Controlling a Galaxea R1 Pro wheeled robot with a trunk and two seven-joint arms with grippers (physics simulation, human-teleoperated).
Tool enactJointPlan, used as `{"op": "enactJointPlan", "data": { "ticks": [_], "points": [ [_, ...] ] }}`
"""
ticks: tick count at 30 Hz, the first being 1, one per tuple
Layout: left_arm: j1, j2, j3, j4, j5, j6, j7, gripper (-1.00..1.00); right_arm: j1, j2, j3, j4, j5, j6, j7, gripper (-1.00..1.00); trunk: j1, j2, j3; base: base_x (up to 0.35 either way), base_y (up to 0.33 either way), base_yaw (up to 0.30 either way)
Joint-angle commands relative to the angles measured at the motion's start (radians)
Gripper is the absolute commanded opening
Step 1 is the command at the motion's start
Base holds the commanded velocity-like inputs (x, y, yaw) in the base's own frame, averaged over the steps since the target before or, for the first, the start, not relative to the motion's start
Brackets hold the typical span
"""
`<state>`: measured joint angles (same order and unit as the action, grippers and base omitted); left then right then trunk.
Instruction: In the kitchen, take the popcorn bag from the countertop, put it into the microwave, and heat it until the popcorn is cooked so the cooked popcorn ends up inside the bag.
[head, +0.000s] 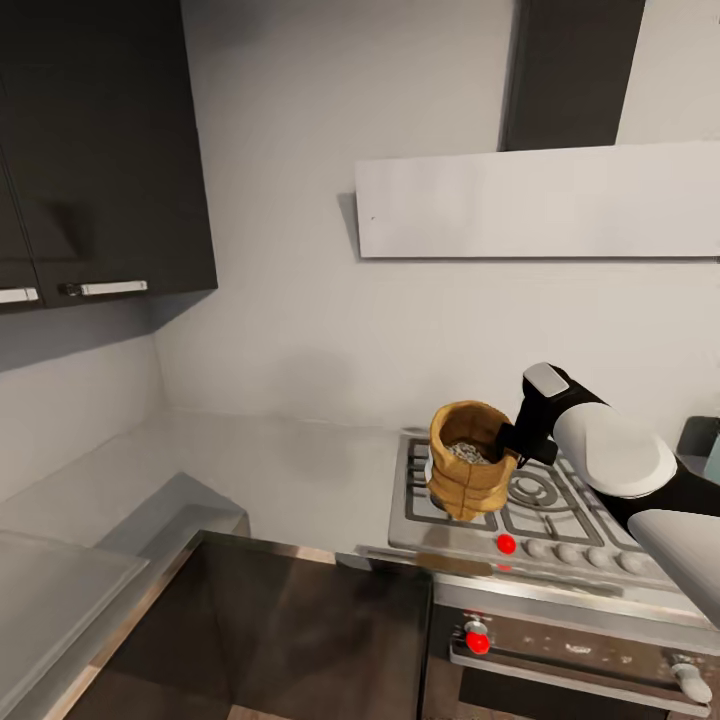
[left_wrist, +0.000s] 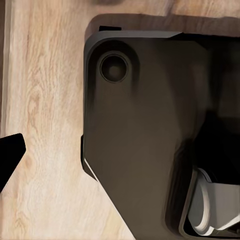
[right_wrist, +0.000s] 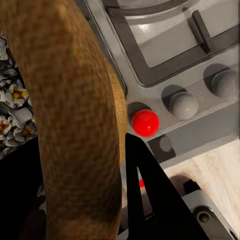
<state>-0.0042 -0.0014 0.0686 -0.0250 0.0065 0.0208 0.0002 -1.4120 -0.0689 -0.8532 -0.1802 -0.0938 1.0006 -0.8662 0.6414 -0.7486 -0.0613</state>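
Here, countertop: the long grey glossy countertop (head: 290, 470) lies left of the hob.
Bag: the tan cloth popcorn bag (head: 470, 472) hangs over the steel gas hob (head: 560, 500), whitish popcorn (head: 468, 452) inside.
Right gripper (head: 512, 443): fingers (right_wrist: 145, 185) pinched on the bag's rolled rim.
Left gripper: empty.

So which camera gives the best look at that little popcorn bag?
The head view: the whole popcorn bag shows there, held over the gas hob by the right tool, kernels inside. The right wrist view gives only a close-up of its rolled rim. The left wrist view looks at wooden floor.
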Motion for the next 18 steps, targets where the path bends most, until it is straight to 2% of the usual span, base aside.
{"op": "enactJointPlan", "data": {
  "ticks": [1,6,12,18],
  "points": [
    [0.0,0.0,0.007,-0.001,0.001,0.002,0.0,1.0,-0.001,0.0,0.002,-0.001,-0.011,0.003,-0.008,-1.0,0.0,-0.001,-0.002,0.0,0.0,-0.045],
    [0.0,-0.006,0.007,-0.001,0.0,0.001,0.001,1.0,-0.001,0.0,0.002,-0.001,-0.011,0.003,-0.008,-1.0,0.0,-0.001,-0.002,-0.018,-0.012,-0.012],
    [0.0,-0.011,0.007,-0.001,0.0,0.001,0.001,1.0,-0.001,0.0,0.002,-0.001,-0.011,0.003,-0.008,-1.0,0.0,-0.001,-0.002,-0.244,-0.114,-0.015],
    [0.0,-0.011,0.007,-0.001,0.001,-0.001,0.001,1.0,-0.001,0.0,0.002,-0.001,-0.011,0.002,-0.008,-1.0,0.0,-0.001,-0.002,-0.3,-0.008,-0.226]
  ]
}}
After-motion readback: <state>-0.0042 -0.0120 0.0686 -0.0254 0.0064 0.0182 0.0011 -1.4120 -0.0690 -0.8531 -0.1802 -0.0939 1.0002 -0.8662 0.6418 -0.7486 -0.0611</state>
